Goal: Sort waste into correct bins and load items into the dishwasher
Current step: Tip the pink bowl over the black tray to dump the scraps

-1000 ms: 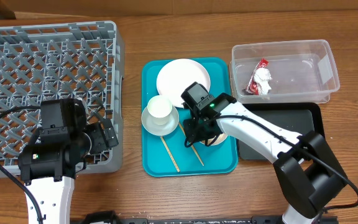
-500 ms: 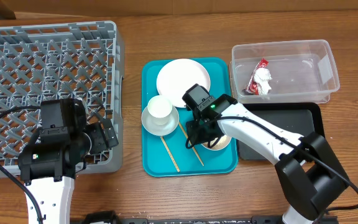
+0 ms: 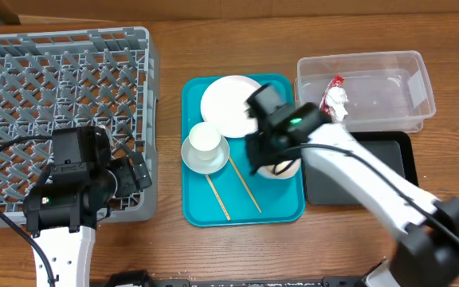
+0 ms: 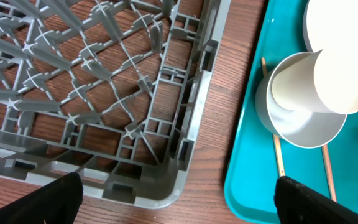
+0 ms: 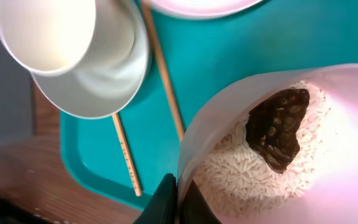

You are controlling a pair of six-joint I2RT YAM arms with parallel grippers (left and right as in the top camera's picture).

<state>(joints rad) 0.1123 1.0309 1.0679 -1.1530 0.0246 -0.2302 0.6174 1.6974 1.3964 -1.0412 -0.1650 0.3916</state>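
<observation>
the right gripper (image 5: 178,200) pinches the rim of the small dish (image 5: 229,112), centre right of the overhead frame at the right side of the teal tray (image 3: 198,209). the dish holds white rice (image 5: 229,177) and a brown scrap (image 5: 277,127). on the tray's left, a cup (image 3: 205,137) sits in a bowl (image 3: 191,157) below the plate (image 3: 223,104), with two chopsticks (image 3: 217,196) lying beside them. the left gripper (image 4: 178,183), fingers spread wide and holding nothing, hangs at the lower right corner of the grey dish rack (image 3: 62,80). in the upper right, a red-and-white wrapper (image 3: 335,102) lies in the clear tub (image 3: 389,57), with the black tray (image 3: 323,188) just below it.
</observation>
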